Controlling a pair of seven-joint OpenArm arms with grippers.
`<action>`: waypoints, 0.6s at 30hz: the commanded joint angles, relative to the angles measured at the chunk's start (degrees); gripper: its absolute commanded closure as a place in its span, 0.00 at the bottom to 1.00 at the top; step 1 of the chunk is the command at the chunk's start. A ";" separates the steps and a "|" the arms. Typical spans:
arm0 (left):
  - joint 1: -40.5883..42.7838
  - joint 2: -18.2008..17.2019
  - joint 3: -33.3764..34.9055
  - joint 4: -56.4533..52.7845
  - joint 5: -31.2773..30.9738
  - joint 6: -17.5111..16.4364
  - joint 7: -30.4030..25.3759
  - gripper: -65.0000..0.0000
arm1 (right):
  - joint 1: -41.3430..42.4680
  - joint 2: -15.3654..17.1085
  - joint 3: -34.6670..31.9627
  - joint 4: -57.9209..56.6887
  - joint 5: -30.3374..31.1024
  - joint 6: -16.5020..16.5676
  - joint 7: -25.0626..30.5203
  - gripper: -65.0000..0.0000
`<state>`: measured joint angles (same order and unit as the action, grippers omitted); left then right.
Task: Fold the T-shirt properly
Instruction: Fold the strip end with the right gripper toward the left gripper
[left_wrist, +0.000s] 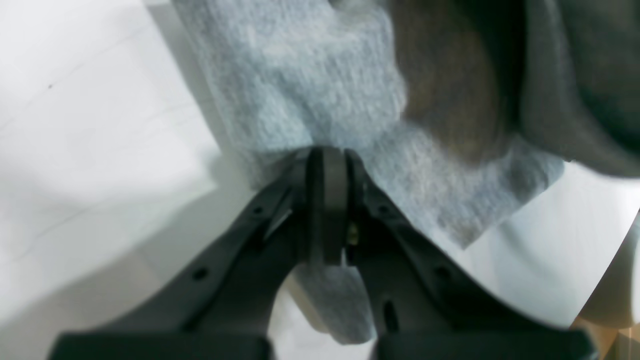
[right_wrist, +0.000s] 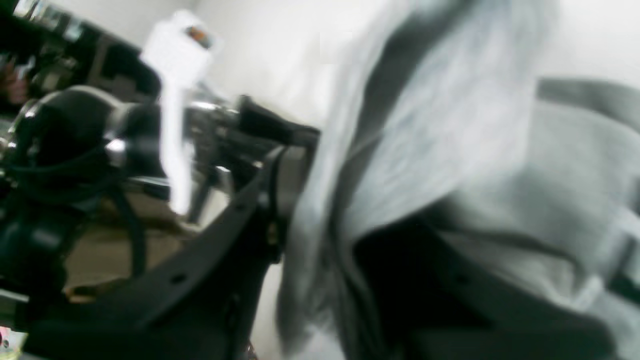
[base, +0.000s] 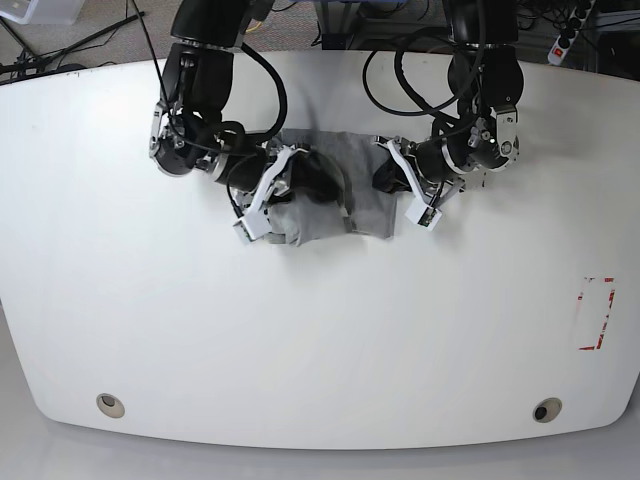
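The light grey T-shirt (base: 345, 200) is bunched into a small heap at the back middle of the white table (base: 320, 330), held between both grippers. No printed letters show. My left gripper (left_wrist: 327, 155) is shut on a fold of the T-shirt (left_wrist: 300, 75), and a small flap hangs below the jaws. In the base view the left gripper (base: 392, 178) is at the heap's right side. My right gripper (right_wrist: 292, 170) is blurred, with the T-shirt (right_wrist: 450, 140) draped over it and pinched between its jaws. In the base view the right gripper (base: 283, 190) is at the heap's left side.
A red tape rectangle (base: 597, 313) marks the table at the right. Two round holes (base: 111, 404) sit near the front edge. Black cables (base: 400, 80) loop from both arms at the back. A power strip (base: 570, 40) lies beyond the back right edge.
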<state>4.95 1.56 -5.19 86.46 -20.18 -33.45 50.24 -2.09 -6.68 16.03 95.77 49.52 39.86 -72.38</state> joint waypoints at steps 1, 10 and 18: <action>0.19 -0.02 0.05 0.36 1.77 0.35 2.20 0.97 | 0.81 -0.22 -3.59 0.63 1.87 0.14 4.38 0.82; 0.02 -0.02 -0.04 0.45 1.68 0.09 2.20 0.97 | 0.46 -0.05 -7.90 0.98 2.22 -5.26 7.63 0.35; 0.19 -0.11 -2.59 9.15 1.50 0.00 2.20 0.97 | -1.74 5.23 -8.08 6.61 9.87 -5.61 7.54 0.34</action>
<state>5.58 1.72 -7.60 90.91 -18.63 -33.47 52.75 -3.55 -2.79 7.90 98.37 55.42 34.09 -66.08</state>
